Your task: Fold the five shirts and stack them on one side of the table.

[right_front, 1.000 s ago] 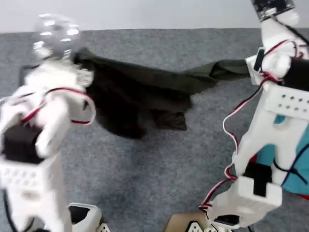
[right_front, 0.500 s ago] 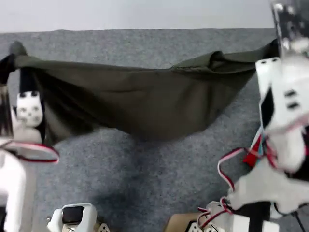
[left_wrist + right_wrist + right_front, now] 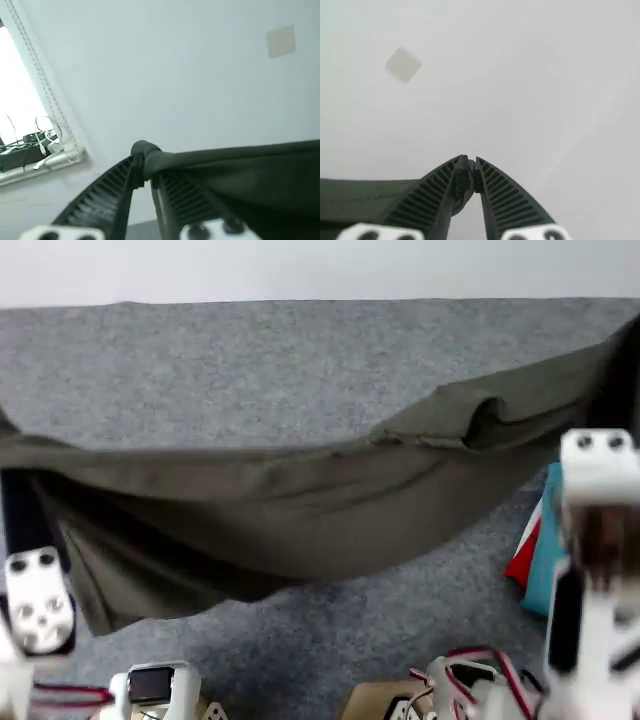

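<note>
Over the grey surface [image 3: 250,370], left hand [image 3: 145,164] and right hand [image 3: 468,169] each clamp the olive shirt [image 3: 300,510], stretched between them.

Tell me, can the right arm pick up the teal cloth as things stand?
Probably not yet. The right claw is shut on the olive shirt, stretched across to the left claw. The teal cloth lies near that arm, but its claw is occupied.

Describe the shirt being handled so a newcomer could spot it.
Over the grey table, the dark olive shirt hangs stretched wide, its ends pinched by the left gripper and right gripper. Unlike the teal and red cloth lying at the table's edge, it is lifted.
</note>
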